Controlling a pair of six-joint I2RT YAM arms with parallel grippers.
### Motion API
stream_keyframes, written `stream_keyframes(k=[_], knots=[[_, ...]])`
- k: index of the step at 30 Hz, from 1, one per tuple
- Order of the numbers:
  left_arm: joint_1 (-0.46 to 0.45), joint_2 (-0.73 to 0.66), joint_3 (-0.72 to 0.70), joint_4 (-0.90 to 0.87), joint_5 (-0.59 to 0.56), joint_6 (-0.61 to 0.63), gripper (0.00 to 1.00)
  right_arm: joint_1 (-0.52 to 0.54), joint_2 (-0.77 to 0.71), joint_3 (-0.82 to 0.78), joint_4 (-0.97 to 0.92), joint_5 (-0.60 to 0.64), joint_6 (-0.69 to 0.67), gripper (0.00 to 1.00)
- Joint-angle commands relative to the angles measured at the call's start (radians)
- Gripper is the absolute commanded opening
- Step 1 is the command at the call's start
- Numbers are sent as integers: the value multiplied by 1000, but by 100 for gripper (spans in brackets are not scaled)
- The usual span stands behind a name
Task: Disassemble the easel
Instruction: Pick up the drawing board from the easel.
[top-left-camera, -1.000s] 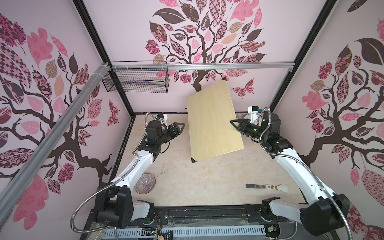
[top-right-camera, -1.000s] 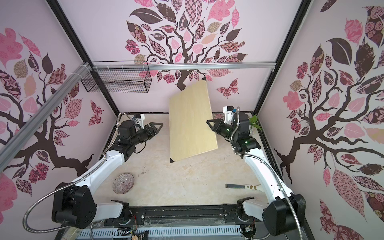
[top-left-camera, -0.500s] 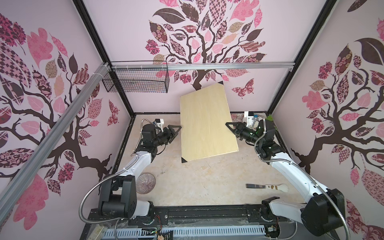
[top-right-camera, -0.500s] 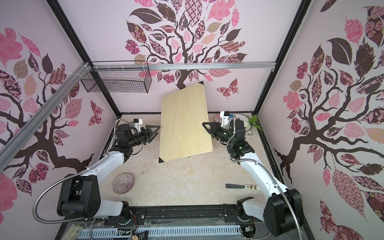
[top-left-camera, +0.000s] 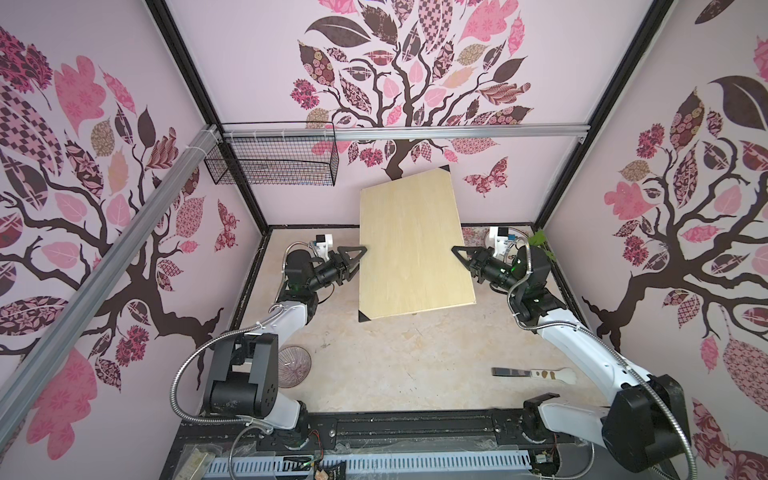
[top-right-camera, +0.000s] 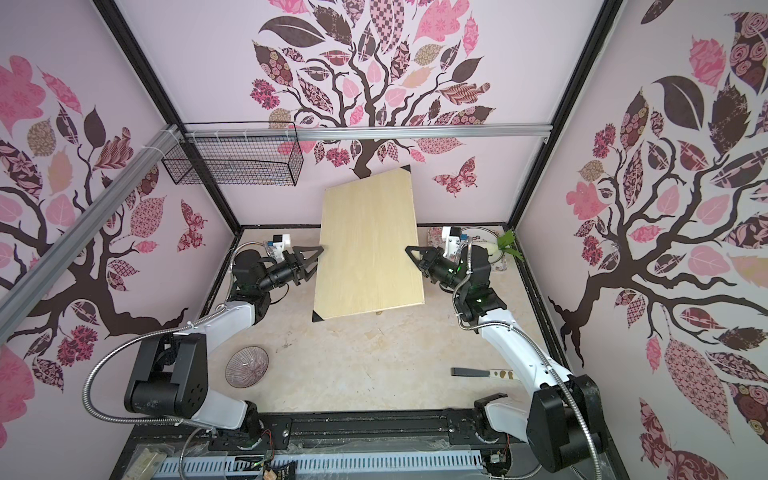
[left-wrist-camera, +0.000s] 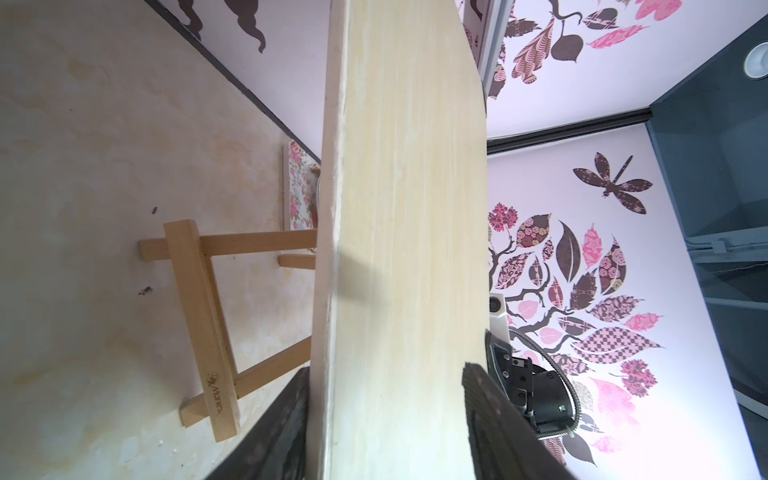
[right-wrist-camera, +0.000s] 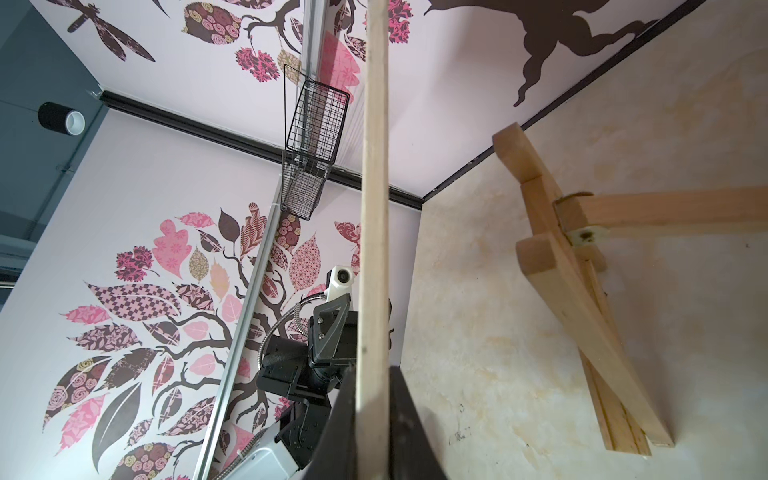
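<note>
One printed mark is all the writing I can find: a small dark logo on the ledge bar of the easel (left-wrist-camera: 208, 328), too small for me to read with any confidence. That easel stands on the table (top-left-camera: 395, 357) under the raised board (top-left-camera: 411, 245), so in both top views the board hides nearly all of it.

Around it lie a ribbed round dish (top-left-camera: 294, 365) near the left arm's base, a spatula with a dark blade (top-left-camera: 532, 372) near the right arm, a floral cloth (top-right-camera: 436, 237) and a green sprig (top-right-camera: 509, 243) at the back corner, and a wire basket (top-left-camera: 270, 160) hanging on the rear wall.

Both arms reach inward from opposite sides at the same height, forearms nearly level. The right gripper (right-wrist-camera: 374, 424) has its dark fingers pressed flat on either face of the board's edge, pinching it. The left gripper (left-wrist-camera: 386, 415) straddles the opposite edge, one finger touching the board, the other standing clear of its face.
</note>
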Motion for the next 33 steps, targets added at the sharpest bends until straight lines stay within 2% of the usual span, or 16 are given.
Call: stream_keyframes(k=[1, 6, 14, 21, 22, 25, 29, 33], knots=[[-15, 5, 35, 148, 70, -96, 58, 3, -35, 60, 262, -10, 52, 0], [-17, -1, 57, 175, 102, -137, 49, 3, -29, 37, 247, -5, 47, 0], [-16, -32, 38, 176, 104, -154, 18, 3, 12, 43, 201, -38, 30, 0], [-15, -53, 20, 206, 101, -184, 2, 3, 31, 70, 146, -55, -1, 2], [-16, -52, 17, 221, 101, -196, 0, 3, 34, 71, 138, -55, -4, 5], [-15, -49, -7, 292, 86, -252, 0, 3, 43, 71, 125, -55, -6, 29], [12, -48, -68, 466, 22, -382, 0, 3, 58, 71, 125, -65, -2, 38], [31, -86, -103, 458, -37, -382, 0, 3, 74, 80, 124, -88, 0, 45]])
